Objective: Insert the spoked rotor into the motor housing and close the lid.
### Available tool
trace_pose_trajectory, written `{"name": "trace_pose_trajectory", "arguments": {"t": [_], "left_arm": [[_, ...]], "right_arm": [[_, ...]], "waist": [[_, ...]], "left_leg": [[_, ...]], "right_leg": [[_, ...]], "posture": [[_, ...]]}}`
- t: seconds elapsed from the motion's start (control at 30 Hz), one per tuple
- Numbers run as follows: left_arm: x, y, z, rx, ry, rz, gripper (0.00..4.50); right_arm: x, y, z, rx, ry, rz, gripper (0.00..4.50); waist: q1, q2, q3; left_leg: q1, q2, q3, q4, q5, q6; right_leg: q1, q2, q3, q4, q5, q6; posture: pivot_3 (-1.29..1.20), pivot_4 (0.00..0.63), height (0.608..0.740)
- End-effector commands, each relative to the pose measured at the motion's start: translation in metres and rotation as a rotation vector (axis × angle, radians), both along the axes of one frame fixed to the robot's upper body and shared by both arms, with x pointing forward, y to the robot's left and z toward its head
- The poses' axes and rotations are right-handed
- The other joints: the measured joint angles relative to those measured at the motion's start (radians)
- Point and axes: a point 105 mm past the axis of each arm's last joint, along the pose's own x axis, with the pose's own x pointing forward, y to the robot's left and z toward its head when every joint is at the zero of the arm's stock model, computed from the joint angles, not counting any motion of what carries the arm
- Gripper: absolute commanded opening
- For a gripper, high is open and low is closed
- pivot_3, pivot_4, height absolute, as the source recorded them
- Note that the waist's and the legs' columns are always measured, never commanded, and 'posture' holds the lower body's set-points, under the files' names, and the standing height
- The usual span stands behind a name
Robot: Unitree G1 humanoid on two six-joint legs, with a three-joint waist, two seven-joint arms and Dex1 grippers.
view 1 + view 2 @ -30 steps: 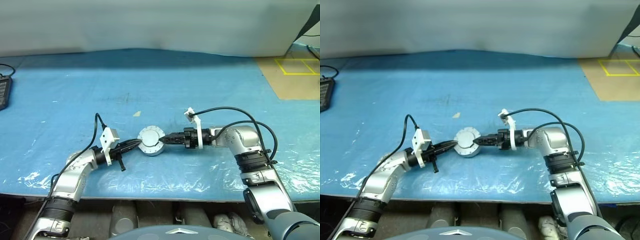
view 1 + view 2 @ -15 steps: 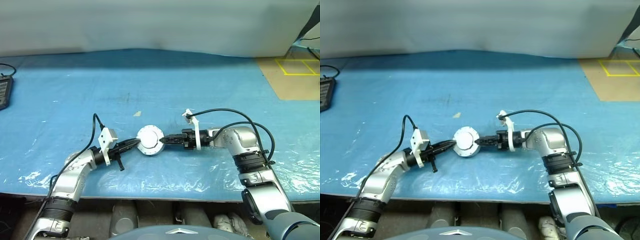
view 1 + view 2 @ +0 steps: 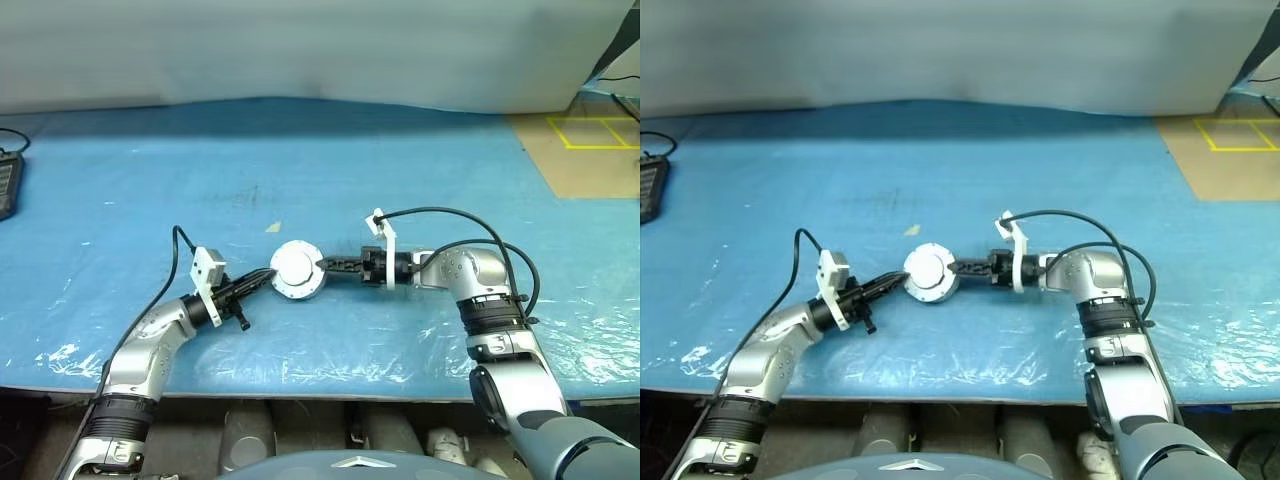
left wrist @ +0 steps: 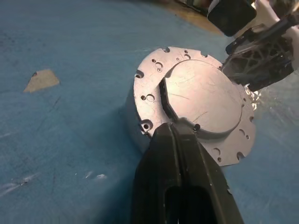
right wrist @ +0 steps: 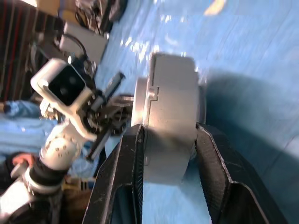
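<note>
So the right pincer (image 3: 322, 265) just clamped across the motor housing (image 3: 296, 271) above the blue desk (image 3: 450, 180), left pincer (image 3: 268, 279) shut against its lid (image 4: 202, 99), which looks seated, hard to confirm.

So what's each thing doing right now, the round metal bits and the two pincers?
motor housing: held up off the blue sheet, lid on top.
lid: plain grey face up, seated on the housing.
right pincer: shut on the housing, one finger each side.
left pincer: shut, tip touching the lid's edge.
</note>
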Motion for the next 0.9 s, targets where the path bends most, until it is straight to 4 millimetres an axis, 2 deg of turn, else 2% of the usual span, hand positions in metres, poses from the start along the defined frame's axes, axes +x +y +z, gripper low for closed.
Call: {"name": "trace_pose_trajectory", "arguments": {"t": [0.03, 0.17, 0.3, 0.43, 0.6, 0.9], "left_arm": [[0.005, 0.008, 0.018, -0.112, 0.003, 0.076, 0.0], [0.014, 0.019, 0.026, -0.178, -0.007, 0.177, 0.0], [0.021, 0.025, 0.037, -0.311, 0.003, 0.241, 1.24], [0.019, 0.017, 0.046, -0.506, 0.065, 0.222, 2.57], [0.018, 0.007, 0.056, -0.693, 0.125, 0.211, 4.37], [0.014, -0.004, 0.071, -0.857, 0.197, 0.114, 4.46]], "right_arm": [[0.011, 0.002, 0.035, 0.152, -0.057, -0.028, 1.28], [0.017, 0.002, 0.043, 0.204, -0.04, -0.068, 1.28], [0.026, 0.002, 0.051, 0.265, -0.014, -0.116, 1.28], [0.037, 0.003, 0.074, 0.406, 0.024, -0.155, 1.28], [0.041, 0.01, 0.092, 0.488, 0.039, -0.167, 1.28], [0.032, 0.025, 0.102, 0.504, 0.04, -0.117, 1.28]], "waist": [[0.0, 0.0, 0.0], [0.0, 0.0, 0.0], [0.0, 0.0, 0.0], [0.0, -0.001, 0.001], [0.001, -0.001, 0.001], [0.002, -0.002, 0.002]], "left_leg": [[-0.002, 0.0, 0.0, 0.0, 0.0, 0.0], [-0.003, 0.002, 0.0, -0.001, 0.0, 0.0], [-0.003, 0.002, 0.0, -0.001, 0.0, 0.0], [-0.004, 0.002, 0.0, 0.0, 0.0, 0.0], [-0.004, 0.002, 0.0, 0.0, 0.0, 0.0], [-0.005, 0.002, 0.0, 0.0, 0.0, 0.0]], "right_leg": [[-0.001, 0.0, 0.0, 0.0, 0.0, 0.0], [-0.002, 0.001, -0.002, -0.001, 0.0, 0.0], [-0.002, 0.001, -0.003, -0.001, 0.0, 0.0], [-0.002, 0.001, -0.002, -0.001, 0.0, 0.0], [-0.002, 0.001, -0.002, -0.001, 0.0, 0.0], [-0.002, 0.001, -0.003, -0.002, 0.0, 0.0]], "posture": [[0.0, 0.15, 0.74], [0.0, 0.15, 0.74], [0.0, 0.15, 0.74], [0.0, 0.15, 0.74], [0.0, 0.15, 0.74], [0.0, 0.15, 0.74]]}}
